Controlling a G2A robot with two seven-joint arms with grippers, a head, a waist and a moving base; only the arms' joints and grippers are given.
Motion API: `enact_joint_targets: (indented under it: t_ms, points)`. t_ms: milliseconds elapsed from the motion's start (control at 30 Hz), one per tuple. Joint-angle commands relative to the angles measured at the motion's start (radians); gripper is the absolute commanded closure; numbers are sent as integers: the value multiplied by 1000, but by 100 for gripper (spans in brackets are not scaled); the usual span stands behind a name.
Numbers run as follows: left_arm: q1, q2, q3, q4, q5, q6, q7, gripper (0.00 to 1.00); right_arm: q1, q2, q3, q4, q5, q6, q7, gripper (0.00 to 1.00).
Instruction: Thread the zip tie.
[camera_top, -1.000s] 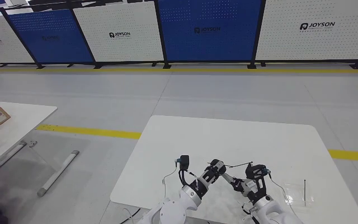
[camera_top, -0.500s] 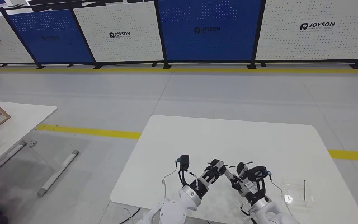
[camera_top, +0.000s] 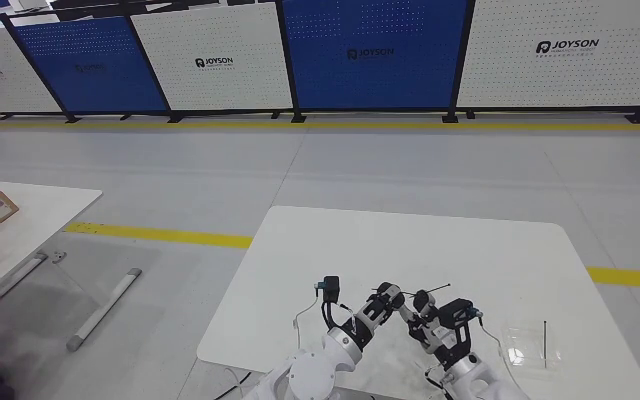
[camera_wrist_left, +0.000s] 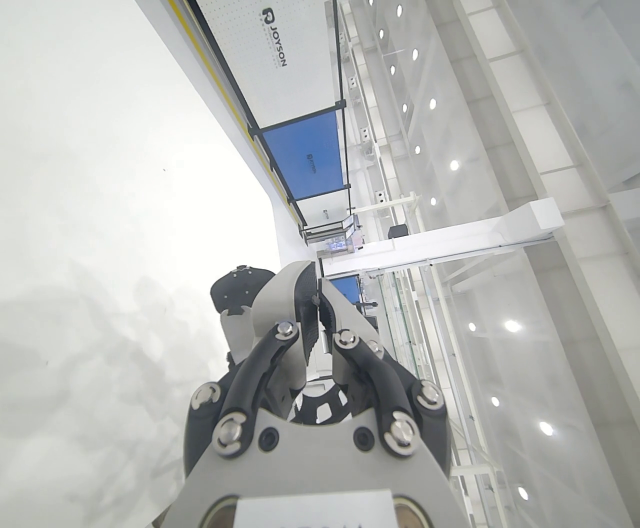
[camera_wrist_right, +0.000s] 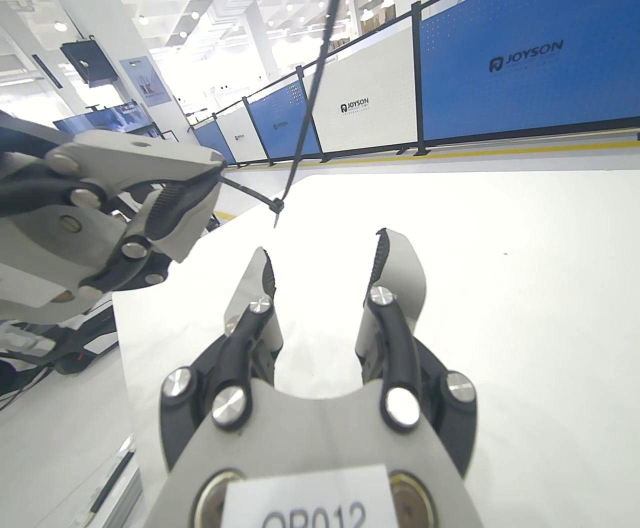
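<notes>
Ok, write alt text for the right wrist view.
The open right gripper hovers above a white table, facing a black zip tie. The left gripper holds the tie in the air just ahead, shut on its strap.

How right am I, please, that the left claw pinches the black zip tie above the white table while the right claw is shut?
Nearly: the right claw is open, as the right wrist view shows. The left claw does pinch the black zip tie above the white table.
</notes>
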Motion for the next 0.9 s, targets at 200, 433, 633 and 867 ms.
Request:
enact_joint_targets:
  t_ms: [200, 433, 633, 867]
  points:
    - [0, 0, 0, 0, 1, 0, 0, 100, 9, 26, -19, -13, 49, 0, -20, 62]
    - [0, 0, 0, 0, 1, 0, 0, 100, 12, 46, -33, -21, 67, 0, -48, 69]
    - [0, 0, 0, 0, 1, 0, 0, 100, 16, 58, -43, -20, 95, 0, -68, 74]
    - [0, 0, 0, 0, 1, 0, 0, 100, 27, 75, -68, -24, 123, 0, -72, 77]
